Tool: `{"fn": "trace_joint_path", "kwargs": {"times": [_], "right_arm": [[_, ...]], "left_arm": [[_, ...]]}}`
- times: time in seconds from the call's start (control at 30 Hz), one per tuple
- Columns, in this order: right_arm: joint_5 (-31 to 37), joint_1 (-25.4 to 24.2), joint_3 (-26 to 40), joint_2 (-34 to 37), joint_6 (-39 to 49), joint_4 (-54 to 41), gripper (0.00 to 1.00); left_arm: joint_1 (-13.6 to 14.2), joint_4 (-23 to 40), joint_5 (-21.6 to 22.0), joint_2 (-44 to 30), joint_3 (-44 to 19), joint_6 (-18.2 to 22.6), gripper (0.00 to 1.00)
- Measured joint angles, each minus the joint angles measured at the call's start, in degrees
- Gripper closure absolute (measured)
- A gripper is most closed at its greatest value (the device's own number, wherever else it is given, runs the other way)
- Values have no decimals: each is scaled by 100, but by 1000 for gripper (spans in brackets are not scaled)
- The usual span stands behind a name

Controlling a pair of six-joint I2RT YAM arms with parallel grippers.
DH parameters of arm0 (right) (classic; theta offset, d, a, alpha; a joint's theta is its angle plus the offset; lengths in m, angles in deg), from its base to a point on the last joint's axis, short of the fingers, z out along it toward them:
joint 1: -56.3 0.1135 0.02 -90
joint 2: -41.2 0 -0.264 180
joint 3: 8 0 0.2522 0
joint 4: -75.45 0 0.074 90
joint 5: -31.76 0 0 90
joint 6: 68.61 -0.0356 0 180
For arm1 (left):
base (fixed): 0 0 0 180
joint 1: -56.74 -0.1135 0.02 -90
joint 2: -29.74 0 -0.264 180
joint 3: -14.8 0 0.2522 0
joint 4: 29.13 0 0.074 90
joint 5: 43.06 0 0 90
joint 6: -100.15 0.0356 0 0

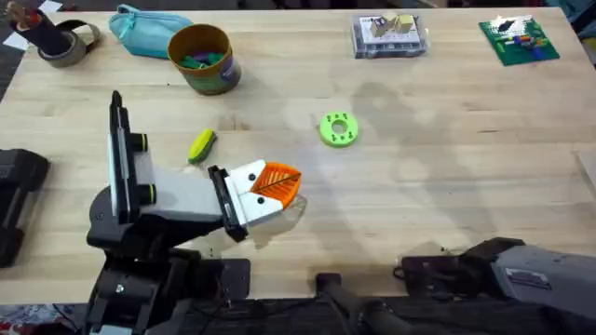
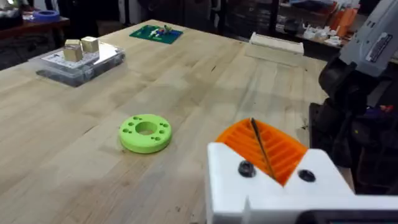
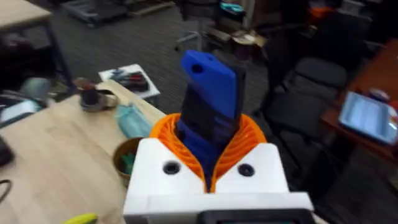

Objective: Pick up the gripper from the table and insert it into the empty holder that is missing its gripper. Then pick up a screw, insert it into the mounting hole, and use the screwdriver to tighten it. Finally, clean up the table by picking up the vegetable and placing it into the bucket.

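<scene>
Pinched between the orange ribbed pads of my right claw [image 3: 208, 165] is the thick bright-blue cylindrical screwdriver [image 3: 210, 106], standing up out of the grip; in the right wrist view it shows against the dark floor beyond the bench's edge, to the right of the small round mustard-yellow bucket [image 3: 126, 159].

My left claw [image 1: 279, 186], white-bodied with the same orange pads, sits low over the wooden bench [image 1: 438, 177] near the front edge, left of centre. Its pads are pressed together with nothing visible between them, only a thin dark seam in the left wrist view [image 2: 264, 149].

Just behind that claw's arm, toward the left, lies the small oblong yellow-and-green toy vegetable [image 1: 201, 145] on the bare wood. Farther toward the middle of the bench rests a round bright-green disc with holes [image 1: 338, 129], apart from everything else.

Near the far edge on the left, the bucket stands with green bits inside, close to a teal zipped pouch [image 1: 144, 31]. A clear plastic box [image 1: 390, 35] sits mid-right along the far edge, and a green board [image 1: 519, 39] lies in the far right corner.
</scene>
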Motion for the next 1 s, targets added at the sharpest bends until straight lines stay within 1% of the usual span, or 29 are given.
{"fn": "trace_joint_path", "kwargs": {"times": [0.13, 0.23, 0.33, 0.43, 0.5, 0.63, 0.7, 0.8, 1.0], "right_arm": [[-330, 384, 5, -7, -99, 363, 975], [-754, 528, 3, -7, -262, 689, 975], [-1240, 619, -133, -7, -488, 1527, 975], [-1578, 711, -585, -74, -827, 2666, 975], [-1773, 779, -1033, -122, -1087, 3420, 975], [-2403, 822, -1822, -87, -1552, 4561, 975], [-2771, 822, -2054, -57, -1751, 4785, 975], [-3210, 847, -2237, -38, -1972, 4922, 975], [-3732, 1066, -2331, -38, -2144, 4960, 975]], "left_arm": [[0, 0, 0, 0, 0, 0, 992], [0, 0, 0, 0, 0, 0, 992], [0, 0, 0, 0, 0, 0, 992], [0, 0, 0, -2, 0, 0, 992], [0, 0, -2, 0, 0, 2, 992], [0, 0, -2, 0, 0, 0, 992], [0, 0, 0, 0, 0, 2, 992], [0, 0, -2, 0, 0, 2, 992], [0, 0, 0, 0, 0, 0, 992]]}}
